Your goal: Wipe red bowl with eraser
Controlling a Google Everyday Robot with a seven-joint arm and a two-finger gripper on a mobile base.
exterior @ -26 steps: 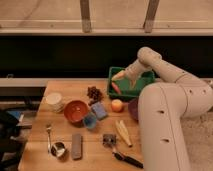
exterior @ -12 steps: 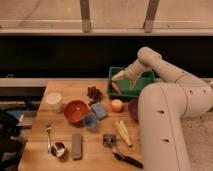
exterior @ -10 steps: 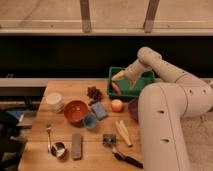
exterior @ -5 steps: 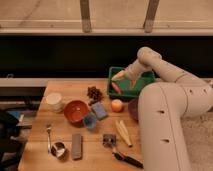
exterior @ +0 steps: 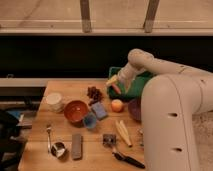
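Note:
The red bowl (exterior: 76, 111) stands upright on the wooden table (exterior: 60, 90), left of centre. The eraser (exterior: 76, 146), a flat grey-brown block, lies near the front edge, below the bowl. My gripper (exterior: 114, 82) is at the back of the table, over the left end of a green basket (exterior: 131, 88). It is far from both the bowl and the eraser. My large white arm (exterior: 167, 120) fills the right side and hides that part of the table.
A small blue cup (exterior: 90, 120) and a blue sponge pad (exterior: 99, 110) sit right of the bowl. An orange (exterior: 117, 105), a dark purple bowl (exterior: 135, 109), a white cup (exterior: 54, 101), a brown cluster (exterior: 93, 93), a spoon (exterior: 49, 135), a metal cup (exterior: 58, 149), a yellow item (exterior: 122, 132) and a black-handled brush (exterior: 127, 159) are spread around.

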